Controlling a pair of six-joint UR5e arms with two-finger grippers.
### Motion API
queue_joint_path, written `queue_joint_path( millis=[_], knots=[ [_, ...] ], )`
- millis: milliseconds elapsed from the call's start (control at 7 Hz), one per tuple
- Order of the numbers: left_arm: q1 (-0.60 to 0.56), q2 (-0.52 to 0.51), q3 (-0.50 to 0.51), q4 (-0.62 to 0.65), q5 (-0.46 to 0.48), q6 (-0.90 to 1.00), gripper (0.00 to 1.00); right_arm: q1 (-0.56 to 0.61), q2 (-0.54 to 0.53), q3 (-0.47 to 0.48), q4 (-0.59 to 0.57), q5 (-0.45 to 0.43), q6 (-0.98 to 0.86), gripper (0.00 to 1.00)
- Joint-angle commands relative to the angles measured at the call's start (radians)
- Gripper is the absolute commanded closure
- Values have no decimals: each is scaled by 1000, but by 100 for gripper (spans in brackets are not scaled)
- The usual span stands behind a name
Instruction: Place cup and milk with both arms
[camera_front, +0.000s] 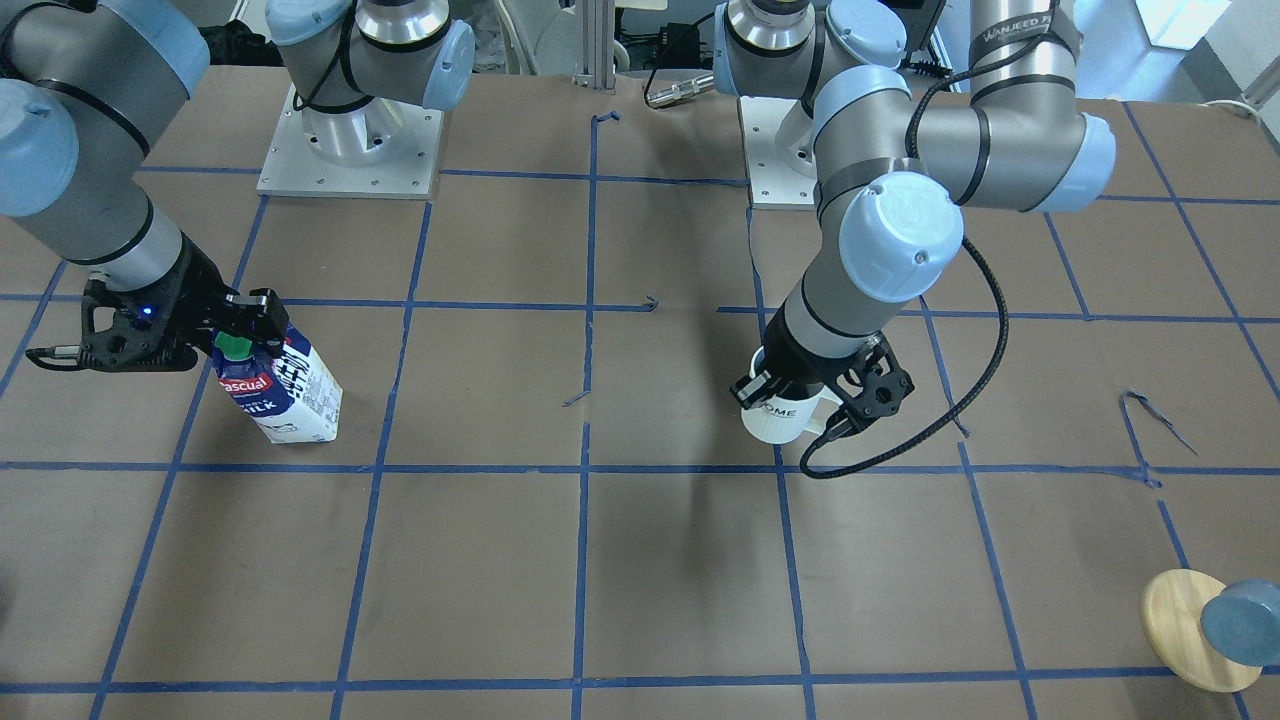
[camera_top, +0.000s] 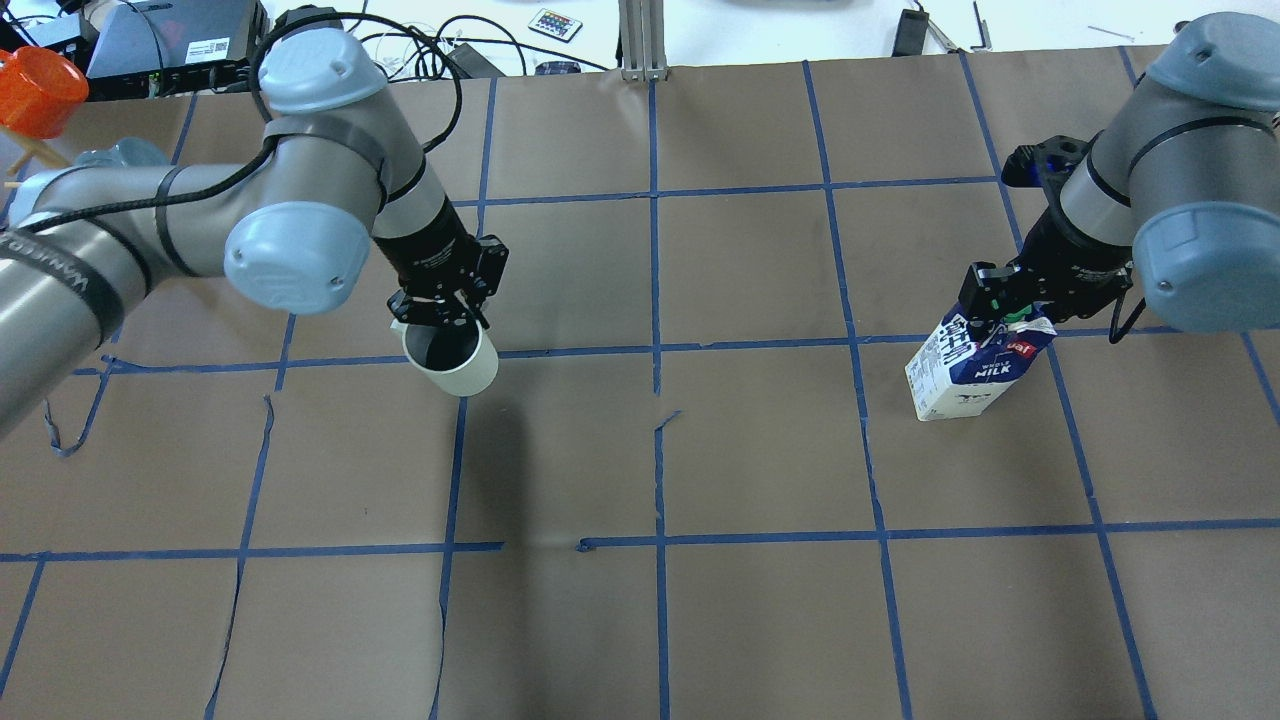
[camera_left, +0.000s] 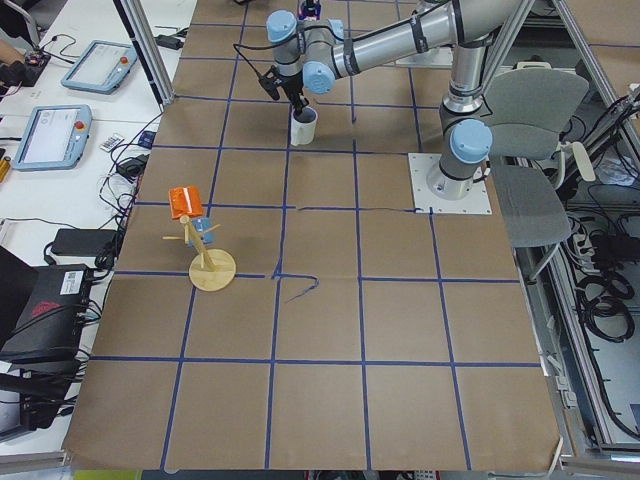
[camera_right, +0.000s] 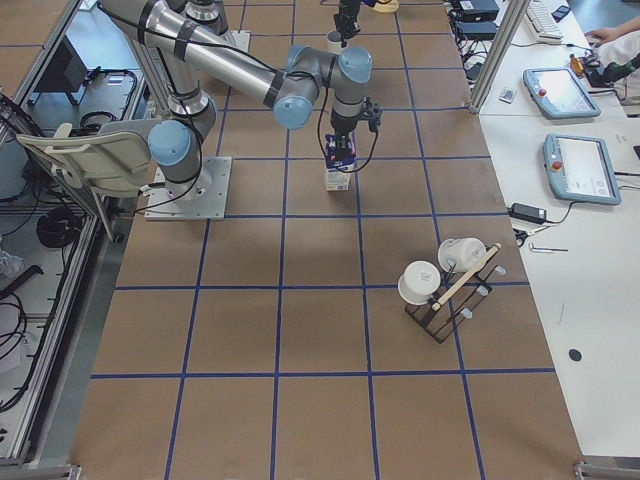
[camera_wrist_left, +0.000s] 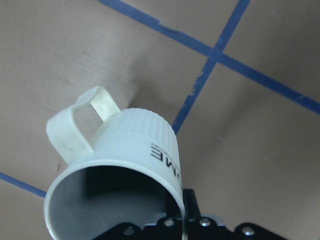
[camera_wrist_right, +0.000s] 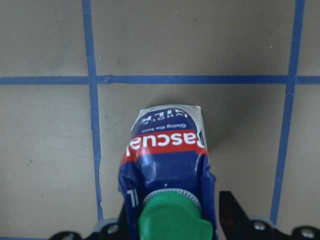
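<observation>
The cup (camera_top: 452, 361) is a white mug with dark inside and "HOME" lettering (camera_wrist_left: 165, 155). My left gripper (camera_top: 440, 316) is shut on its rim, one finger inside and one outside, holding it slightly tilted close over the brown table; I cannot tell if it touches. It also shows in the front view (camera_front: 778, 420) under the left gripper (camera_front: 805, 395). The milk (camera_top: 975, 372) is a blue and white carton with a green cap (camera_wrist_right: 172, 222). My right gripper (camera_top: 1002, 308) is open around its gabled top; its base is at the table. The carton (camera_front: 285, 393) sits below the right gripper (camera_front: 248, 325) in the front view.
A wooden stand with a blue-grey cup (camera_front: 1215, 625) and an orange cup (camera_left: 186, 201) stands at the table end on my left. A rack with white mugs (camera_right: 440, 285) stands at the end on my right. The arm bases (camera_front: 350, 150) are bolted at the rear edge.
</observation>
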Motion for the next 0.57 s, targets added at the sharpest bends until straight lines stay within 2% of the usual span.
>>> queue_joint_path(
  millis=[0,143,429],
  knots=[
    [-115,-207,291,-38,-10,-238,100,1,1,-5,2,-1,1,57],
    [-152,-308,410,-40,-10,-318,100,6,-2,-11,2,-1,-1,62],
    [-214,-446,574,-37,-26,-441,100,20,-2,-91,87,5,1,66]
  ],
)
